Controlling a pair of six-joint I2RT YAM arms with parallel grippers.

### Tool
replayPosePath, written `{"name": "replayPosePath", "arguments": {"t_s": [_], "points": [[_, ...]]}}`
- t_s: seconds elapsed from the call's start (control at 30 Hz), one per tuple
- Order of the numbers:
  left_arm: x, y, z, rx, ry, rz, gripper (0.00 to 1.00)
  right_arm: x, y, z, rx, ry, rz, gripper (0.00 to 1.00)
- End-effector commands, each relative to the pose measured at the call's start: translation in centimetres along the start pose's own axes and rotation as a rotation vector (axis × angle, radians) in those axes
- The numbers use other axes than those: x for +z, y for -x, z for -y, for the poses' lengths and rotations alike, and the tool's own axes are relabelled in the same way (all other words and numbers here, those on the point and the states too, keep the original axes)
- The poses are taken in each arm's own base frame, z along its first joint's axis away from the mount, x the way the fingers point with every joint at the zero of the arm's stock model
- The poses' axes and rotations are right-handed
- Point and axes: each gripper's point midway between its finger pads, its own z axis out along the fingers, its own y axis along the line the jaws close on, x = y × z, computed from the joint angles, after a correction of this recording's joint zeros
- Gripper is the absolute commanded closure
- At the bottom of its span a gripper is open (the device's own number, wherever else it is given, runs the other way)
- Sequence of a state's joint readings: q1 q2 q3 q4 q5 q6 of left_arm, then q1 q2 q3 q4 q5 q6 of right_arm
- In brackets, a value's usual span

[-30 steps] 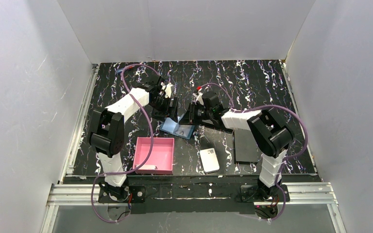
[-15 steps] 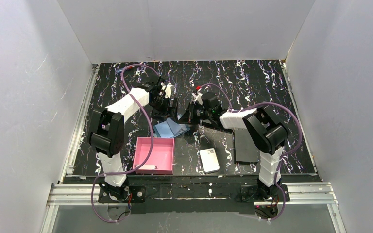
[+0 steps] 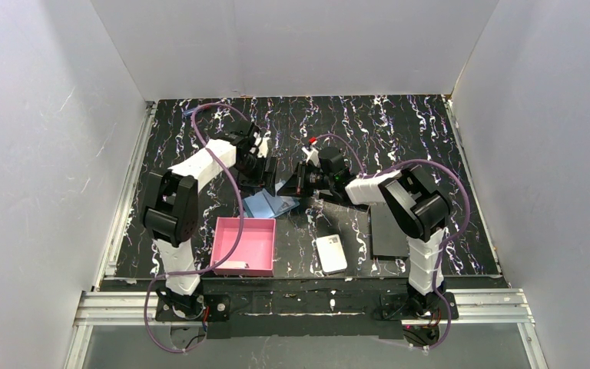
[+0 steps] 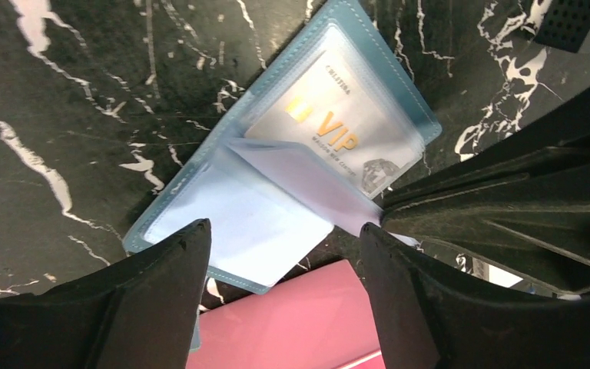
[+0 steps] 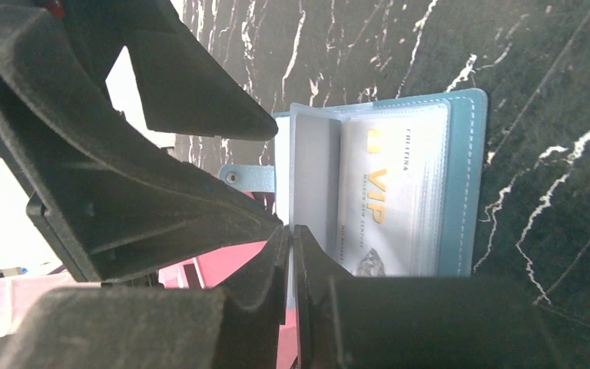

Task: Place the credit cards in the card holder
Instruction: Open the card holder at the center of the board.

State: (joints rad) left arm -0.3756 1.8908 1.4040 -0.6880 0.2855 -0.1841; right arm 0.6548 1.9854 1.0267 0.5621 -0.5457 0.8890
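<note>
From above, the card holder [image 3: 270, 204] lies open on the marbled table [image 3: 399, 131], just beyond the pink tray [image 3: 244, 247], with the left gripper [image 3: 267, 171] and right gripper [image 3: 288, 187] meeting over it. Under the left wrist, the left gripper hangs spread wide above the card holder, grasping nothing; a VIP credit card [image 4: 338, 127] sits in a clear pocket. At the right wrist, the right gripper is clenched on a clear inner leaf of the card holder.

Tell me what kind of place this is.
Probably a robotics test cell: white panels enclose a black marbled tabletop; the left arm and right arm stand on an aluminium rail.
</note>
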Motion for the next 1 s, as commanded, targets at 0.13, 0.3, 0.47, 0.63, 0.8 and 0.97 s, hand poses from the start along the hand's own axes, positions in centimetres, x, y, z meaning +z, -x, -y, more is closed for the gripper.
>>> {"name": "replayPosePath", "arguments": {"t_s": [0.13, 0.3, 0.47, 0.63, 0.8, 0.97], "points": [[-4.6, 2.0, -1.7, -0.035, 0.079, 0.182, 0.19, 0.3, 1.1, -2.7, -0.03, 0.118, 0.022, 0.9], [-6.0, 2.8, -2.3, -0.067, 0.083, 0.256, 0.14, 0.7, 0.5, -3.1, -0.048, 0.11, 0.006, 0.9], [-6.2, 3.0, -2.1, -0.069, 0.066, 0.265, 0.14, 1.2, -0.2, -3.1, -0.055, 0.103, -0.014, 0.89], [-5.5, 2.7, -1.2, -0.068, 0.006, 0.227, 0.14, 1.7, -0.5, -3.0, -0.065, 0.089, -0.028, 0.87], [-5.2, 2.5, -1.0, -0.068, -0.013, 0.212, 0.14, 1.8, -0.3, -2.9, -0.068, 0.084, -0.025, 0.86], [-5.1, 2.5, -0.8, -0.067, -0.022, 0.207, 0.14, 1.9, -0.5, -2.1, -0.077, 0.043, -0.032, 0.83]]}}
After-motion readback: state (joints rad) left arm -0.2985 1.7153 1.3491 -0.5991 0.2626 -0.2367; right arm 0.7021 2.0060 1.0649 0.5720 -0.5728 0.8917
